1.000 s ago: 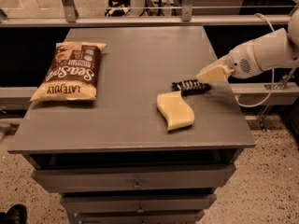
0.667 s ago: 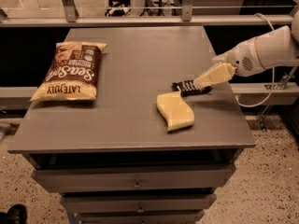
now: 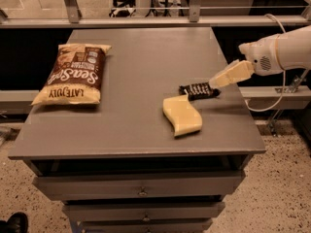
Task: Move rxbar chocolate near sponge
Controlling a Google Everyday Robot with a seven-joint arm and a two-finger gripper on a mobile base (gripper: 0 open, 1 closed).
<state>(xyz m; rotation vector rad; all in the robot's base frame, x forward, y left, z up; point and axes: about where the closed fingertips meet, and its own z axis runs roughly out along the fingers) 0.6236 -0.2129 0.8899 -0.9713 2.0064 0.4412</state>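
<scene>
The rxbar chocolate (image 3: 197,90) is a small black wrapper with white lettering, lying flat on the grey table (image 3: 146,52) right of centre. Its left end lies just behind the back edge of the pale yellow sponge (image 3: 182,114), which rests flat with wavy sides. My cream-coloured gripper (image 3: 216,82) reaches in from the right on a white arm (image 3: 284,50). Its tip hangs just above the bar's right end, slightly raised off it.
A large brown-and-cream chip bag (image 3: 74,74) lies at the table's left side. The table's right edge (image 3: 248,110) runs close by the bar and the gripper. Drawers (image 3: 141,191) sit below the tabletop. A rail (image 3: 146,21) runs behind the table.
My gripper has risen and drawn back a little to the right from the bar's right end. The bar and the sponge have stayed where they were.
</scene>
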